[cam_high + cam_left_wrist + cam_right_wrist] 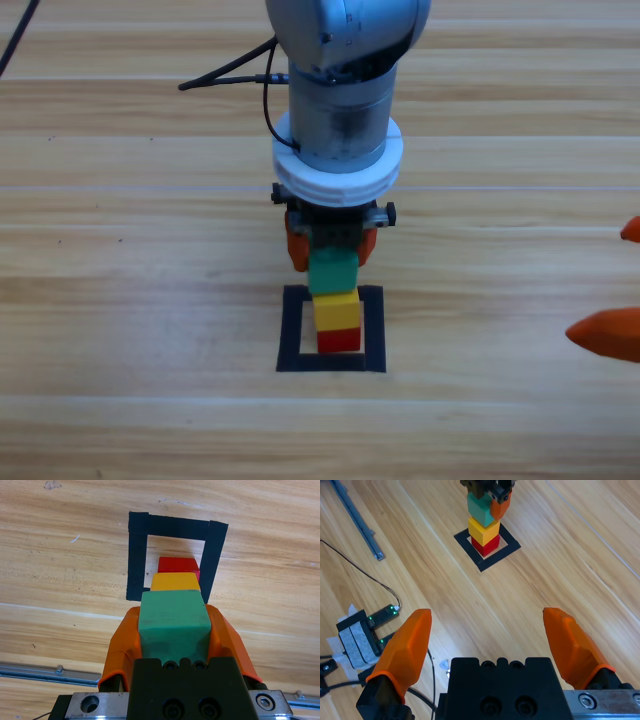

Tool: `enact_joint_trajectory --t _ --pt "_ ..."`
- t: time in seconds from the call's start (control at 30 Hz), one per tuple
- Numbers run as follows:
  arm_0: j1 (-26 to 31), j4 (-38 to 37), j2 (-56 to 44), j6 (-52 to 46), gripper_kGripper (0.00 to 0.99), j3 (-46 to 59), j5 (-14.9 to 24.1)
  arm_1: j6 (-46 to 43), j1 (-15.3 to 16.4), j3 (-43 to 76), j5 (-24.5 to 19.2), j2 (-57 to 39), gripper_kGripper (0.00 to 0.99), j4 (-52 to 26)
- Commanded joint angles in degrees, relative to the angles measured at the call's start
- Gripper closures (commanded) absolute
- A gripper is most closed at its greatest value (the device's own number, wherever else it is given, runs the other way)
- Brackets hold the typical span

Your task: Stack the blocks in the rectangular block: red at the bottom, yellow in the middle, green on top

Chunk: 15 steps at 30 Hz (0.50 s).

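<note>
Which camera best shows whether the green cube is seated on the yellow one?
Right wrist view: the green cube shows side-on atop the yellow cube, left tool shut on it. High view shows it from above; left wrist view mostly one face.

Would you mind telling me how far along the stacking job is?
Red cube sits inside the tape square with the yellow cube on it. The left gripper is shut on the green cube, set atop yellow. Only release and retreat remain. The right gripper waits open at the side.

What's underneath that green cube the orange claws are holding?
The yellow cube sits right beneath the green cube, on the red cube inside the black tape square. The left gripper grips the green; whether it rests fully on the yellow is hidden.
</note>
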Motion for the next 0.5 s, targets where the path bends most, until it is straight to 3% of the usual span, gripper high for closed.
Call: enact_joint_trajectory --t 0.03,0.5 --pt "-1.96 -0.13 3.85 -0.12 0.988 -0.18 -0.71 0.02 1.65 1.97 -1.1 -0.45 0.01 -1.22" --pt "-2.14 -0.13 4.29 -0.12 0.987 -0.27 -0.71 0.02 1.65 2.06 -1.01 -0.36 0.01 -1.66"
